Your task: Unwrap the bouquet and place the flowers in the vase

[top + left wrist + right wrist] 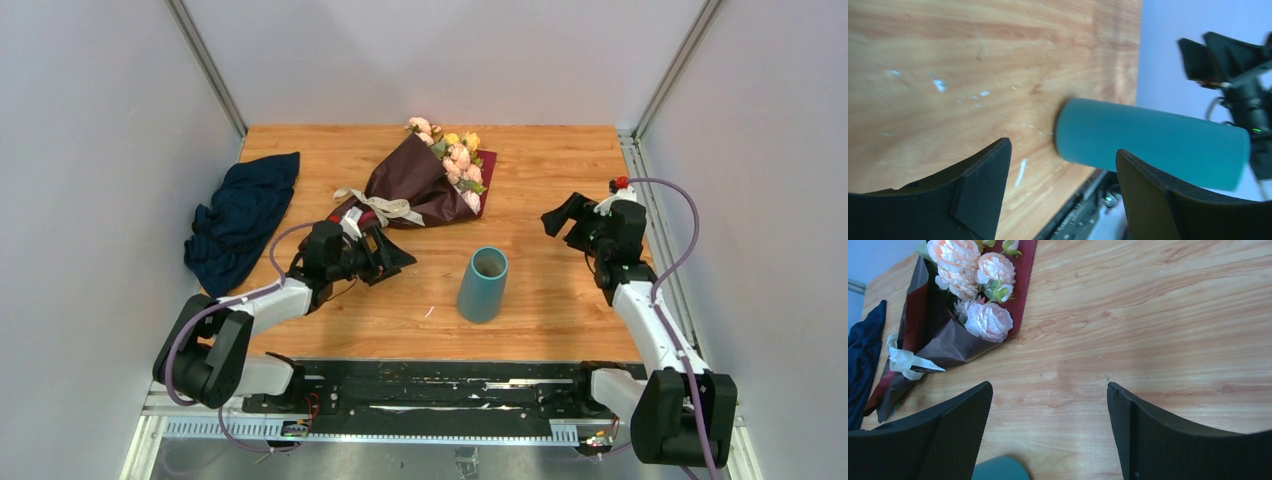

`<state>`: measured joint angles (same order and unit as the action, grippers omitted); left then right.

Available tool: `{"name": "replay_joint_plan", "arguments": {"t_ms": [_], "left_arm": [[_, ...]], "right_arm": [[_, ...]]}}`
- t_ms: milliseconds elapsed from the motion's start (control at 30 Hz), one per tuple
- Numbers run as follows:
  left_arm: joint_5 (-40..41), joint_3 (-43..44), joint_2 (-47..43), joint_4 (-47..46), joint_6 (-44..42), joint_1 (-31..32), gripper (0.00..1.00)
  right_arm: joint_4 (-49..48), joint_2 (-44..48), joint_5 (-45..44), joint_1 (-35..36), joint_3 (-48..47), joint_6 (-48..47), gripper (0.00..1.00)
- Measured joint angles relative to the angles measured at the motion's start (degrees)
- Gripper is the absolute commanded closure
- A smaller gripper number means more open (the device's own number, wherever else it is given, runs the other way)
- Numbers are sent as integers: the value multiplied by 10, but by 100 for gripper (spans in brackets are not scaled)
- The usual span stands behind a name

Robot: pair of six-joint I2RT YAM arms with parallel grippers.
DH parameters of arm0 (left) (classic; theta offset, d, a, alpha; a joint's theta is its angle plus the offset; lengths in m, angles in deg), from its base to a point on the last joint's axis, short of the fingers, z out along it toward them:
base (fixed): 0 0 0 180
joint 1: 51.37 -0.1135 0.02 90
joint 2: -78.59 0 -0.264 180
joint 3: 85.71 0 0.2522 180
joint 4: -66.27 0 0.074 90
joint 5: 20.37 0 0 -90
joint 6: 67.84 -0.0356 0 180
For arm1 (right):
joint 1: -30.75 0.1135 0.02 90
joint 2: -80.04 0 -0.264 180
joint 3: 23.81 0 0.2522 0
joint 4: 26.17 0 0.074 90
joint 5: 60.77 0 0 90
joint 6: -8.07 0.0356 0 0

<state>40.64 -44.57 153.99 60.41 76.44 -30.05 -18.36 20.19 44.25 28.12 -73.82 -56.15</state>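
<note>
Bouquet (425, 180) lying far-centre on desk (560, 290); vase (483, 285) standing nearer, slightly R. Cloth (243, 215) lying at L edge. L claw (398, 258) sitting by bouquet's near end; R claw (562, 218) hanging R of vase.

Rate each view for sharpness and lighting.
Top external: evenly lit and crisp, no glare, vase clearly outlined. Left wrist: soft overall, the vase smeared toward its far end, the left fingers fairly sharp up close. Right wrist: bouquet and table grain sharp, the right fingers in focus.
</note>
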Motion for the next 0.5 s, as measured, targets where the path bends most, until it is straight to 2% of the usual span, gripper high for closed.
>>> {"name": "replay_joint_plan", "arguments": {"t_ms": [133,233,367,433,500], "left_arm": [[-51,-40,0,-103,97,0,26],[-68,-73,2,-187,152,0,24],[-59,-78,-6,-191,103,4,26],[-36,-68,-24,-144,47,11,33],[-10,-53,-40,-94,0,20,45]], "right_arm": [[-4,10,14,0,23,16,15],[-6,10,27,0,35,23,15],[-16,10,40,0,53,25,21],[-15,12,39,0,62,24,29],[-11,20,39,0,70,23,44]]}}
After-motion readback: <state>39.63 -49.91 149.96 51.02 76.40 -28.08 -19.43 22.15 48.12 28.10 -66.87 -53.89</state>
